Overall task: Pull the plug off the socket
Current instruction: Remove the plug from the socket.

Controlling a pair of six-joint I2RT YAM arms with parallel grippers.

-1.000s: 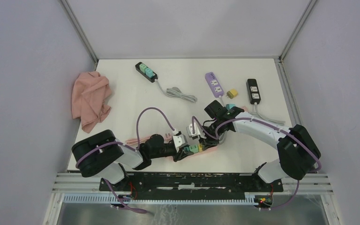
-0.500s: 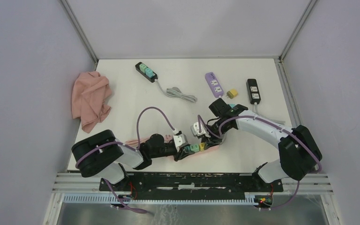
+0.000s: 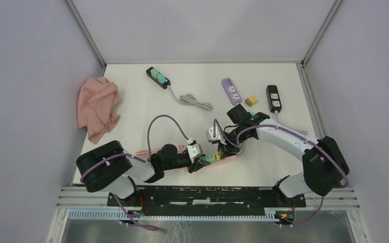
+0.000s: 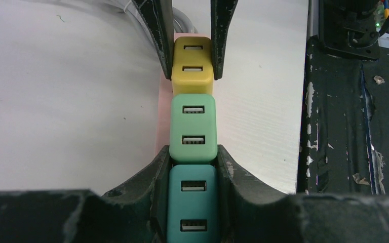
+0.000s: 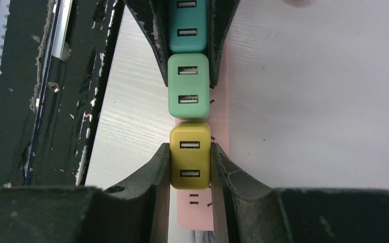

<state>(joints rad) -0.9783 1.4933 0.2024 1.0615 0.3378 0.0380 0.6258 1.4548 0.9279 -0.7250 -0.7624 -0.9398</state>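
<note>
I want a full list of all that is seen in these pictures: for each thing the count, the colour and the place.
table: one, white, under everything
cloth: one, pink, left edge of the table
pink strip: one, pink, near middle, under three plugs in a row
yellow plug: one, yellow, on the pink strip
green plug: one, light green, middle of the row
teal plug: one, teal, other end of the row
far black strip: one, black, far left, carries two greenish plugs
grey cord: one, grey, coiled beside it
purple strip: one, purple, far right
small plug: one, yellow, beside the purple strip
right black strip: one, black, far right
left fingers: two, black, clamped on the teal plug
right fingers: two, black, clamped on the yellow plug
</note>
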